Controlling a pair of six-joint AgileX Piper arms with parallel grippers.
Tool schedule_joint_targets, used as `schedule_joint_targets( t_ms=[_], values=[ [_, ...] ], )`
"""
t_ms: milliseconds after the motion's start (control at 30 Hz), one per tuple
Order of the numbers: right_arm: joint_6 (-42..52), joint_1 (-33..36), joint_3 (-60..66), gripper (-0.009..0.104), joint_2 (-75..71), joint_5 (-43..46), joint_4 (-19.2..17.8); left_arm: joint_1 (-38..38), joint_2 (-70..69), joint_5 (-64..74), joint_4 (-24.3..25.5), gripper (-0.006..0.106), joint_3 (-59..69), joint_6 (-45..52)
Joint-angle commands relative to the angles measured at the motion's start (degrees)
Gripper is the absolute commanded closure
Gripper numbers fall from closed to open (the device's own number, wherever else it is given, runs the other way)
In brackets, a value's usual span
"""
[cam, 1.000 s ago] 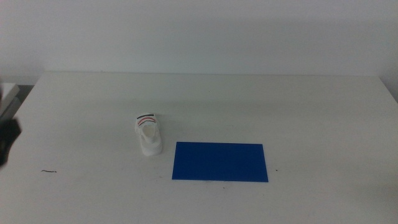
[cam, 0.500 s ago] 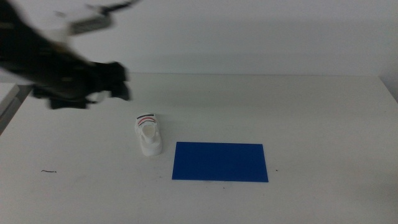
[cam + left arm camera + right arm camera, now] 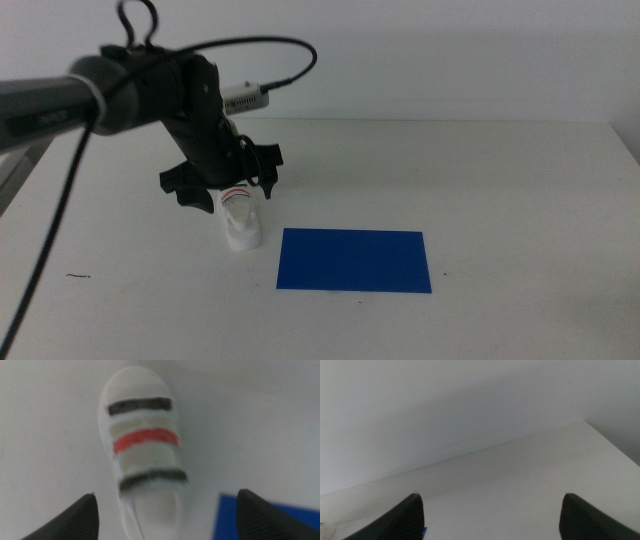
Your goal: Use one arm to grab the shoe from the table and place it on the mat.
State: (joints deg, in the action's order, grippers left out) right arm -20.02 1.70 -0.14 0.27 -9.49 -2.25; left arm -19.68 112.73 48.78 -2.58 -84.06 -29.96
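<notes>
The shoe (image 3: 241,220) stands on the white counter (image 3: 500,180), just left of the blue mat (image 3: 354,260) and not on it. The left arm (image 3: 150,90) reaches in above the shoe, its tool (image 3: 222,185) spread wide, one jaw on either side of the striped straps and nothing held. The right tool (image 3: 490,520) waits off to the side, also spread. Nothing is grasped yet: closing, lifting, carrying over and setting down all remain.
</notes>
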Motion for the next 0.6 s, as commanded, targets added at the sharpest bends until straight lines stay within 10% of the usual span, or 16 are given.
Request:
schedule_joint_targets(
  t_ms=[0,200,433,567],
  values=[
    [0.29,0.10,0.14,0.016,-0.27,0.46,-0.55,-0.24,2.09,-2.79,2.58,0.007,-0.71,-1.85],
    [0.29,0.10,0.14,0.016,-0.27,0.46,-0.55,0.72,5.92,-4.83,2.94,0.014,-0.71,-2.00],
    [0.29,0.10,0.14,0.016,-0.27,0.46,-0.55,-0.81,2.87,0.33,2.90,0.076,-2.03,-5.54],
    [0.29,0.10,0.14,0.016,-0.27,0.46,-0.55,-7.30,0.59,8.90,6.72,0.092,-7.29,-12.90]
  ],
)
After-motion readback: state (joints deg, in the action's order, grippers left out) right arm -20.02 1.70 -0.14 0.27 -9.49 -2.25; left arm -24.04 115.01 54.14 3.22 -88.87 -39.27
